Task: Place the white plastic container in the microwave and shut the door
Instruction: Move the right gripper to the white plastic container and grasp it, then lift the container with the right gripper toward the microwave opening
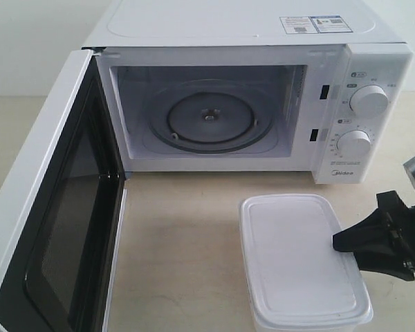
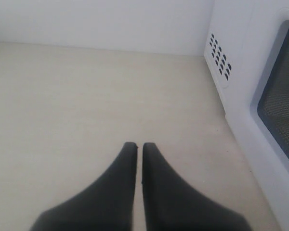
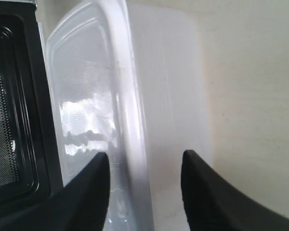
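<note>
The shallow translucent-white plastic container [image 1: 301, 259], lengthwise up the frame's lower right, has its right rim between the parted fingers of the right gripper [image 3: 144, 156]; the left gripper [image 2: 135, 146] has its fingers together

Soft, even light is filling all three views, and shadows are showing only faintly. Glare is streaking the white plastic container [image 3: 84, 120] just ahead of the right gripper [image 3: 145, 156]. The left gripper [image 2: 139, 145] is looking blurred close to the lens, while the exterior view is rendering sharply.
</note>
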### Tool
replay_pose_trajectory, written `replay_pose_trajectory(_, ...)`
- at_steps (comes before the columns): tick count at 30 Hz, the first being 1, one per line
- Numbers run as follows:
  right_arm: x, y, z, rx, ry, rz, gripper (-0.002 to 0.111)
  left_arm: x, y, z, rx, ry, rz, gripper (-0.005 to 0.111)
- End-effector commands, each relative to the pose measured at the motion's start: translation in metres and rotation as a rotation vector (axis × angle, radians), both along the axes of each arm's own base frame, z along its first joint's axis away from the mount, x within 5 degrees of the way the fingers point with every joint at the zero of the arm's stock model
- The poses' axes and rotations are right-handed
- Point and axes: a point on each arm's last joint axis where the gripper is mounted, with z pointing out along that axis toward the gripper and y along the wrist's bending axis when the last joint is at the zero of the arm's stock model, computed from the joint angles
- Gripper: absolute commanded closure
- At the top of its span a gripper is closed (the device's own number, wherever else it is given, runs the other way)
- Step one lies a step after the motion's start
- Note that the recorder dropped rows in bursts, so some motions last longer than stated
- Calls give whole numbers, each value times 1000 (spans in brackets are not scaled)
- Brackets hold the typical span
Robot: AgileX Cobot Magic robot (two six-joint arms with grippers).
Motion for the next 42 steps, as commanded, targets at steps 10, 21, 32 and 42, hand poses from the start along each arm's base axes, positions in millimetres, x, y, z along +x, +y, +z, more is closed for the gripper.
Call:
replay_pose_trajectory(10, 1, 6, -2, -39, -11, 28, 69, 0, 0, -1, -8, -7, 4, 102)
replay_pose_trajectory(21, 1, 7, -1, -31, -29, 42, 108, 0, 0, -1, -8, -7, 4, 102)
replay_pose_trajectory(32, 2, 17, 41, 137, -219, 62, 108, 0, 0, -1, -8, -7, 4, 102)
replay_pose_trajectory(42, -11, 37, 86, 138, -325, 109, 108, 0, 0, -1, -8, -7, 4, 102)
